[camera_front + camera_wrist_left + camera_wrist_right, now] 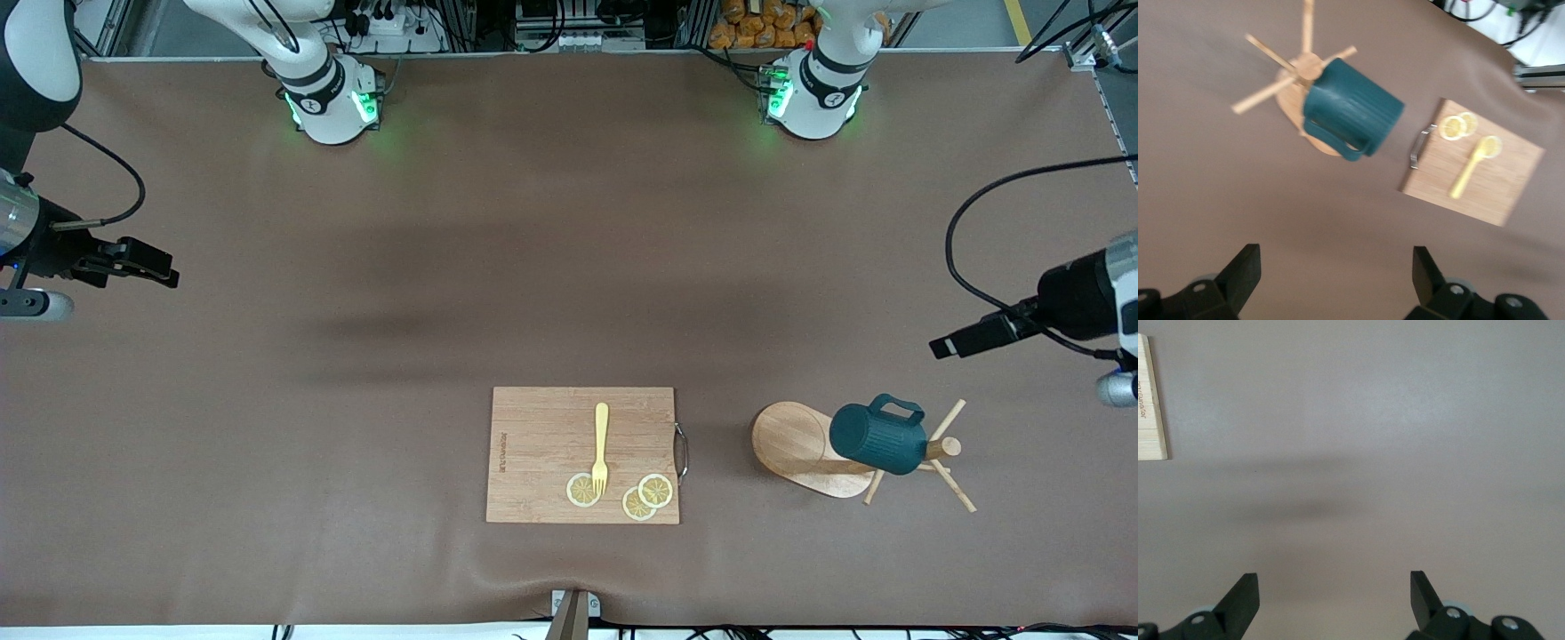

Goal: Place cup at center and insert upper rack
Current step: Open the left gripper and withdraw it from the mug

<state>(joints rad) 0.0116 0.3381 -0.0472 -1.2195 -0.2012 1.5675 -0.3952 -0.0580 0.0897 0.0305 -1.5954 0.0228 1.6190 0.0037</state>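
I see the right pincer (164,271) hanging released over bare brown surface (356,400) at the right arm's end, nothing between its fingers. Mid-surface, toward the front camera, lies a wooden cutting board (582,455) with a metal handle (683,452) on its edge; small dark lettering runs along the opposite edge, too small for me to read. A yellow fork (601,449) and three lemon slices (647,496) rest on the board. Toward the left arm's end stands the upper rack (805,444), and the cup (878,437) hangs tilted on one of its pegs. The left pincer (944,345) hovers released above the surface near the rack. Cables and equipment crowd the space past the arm bases.
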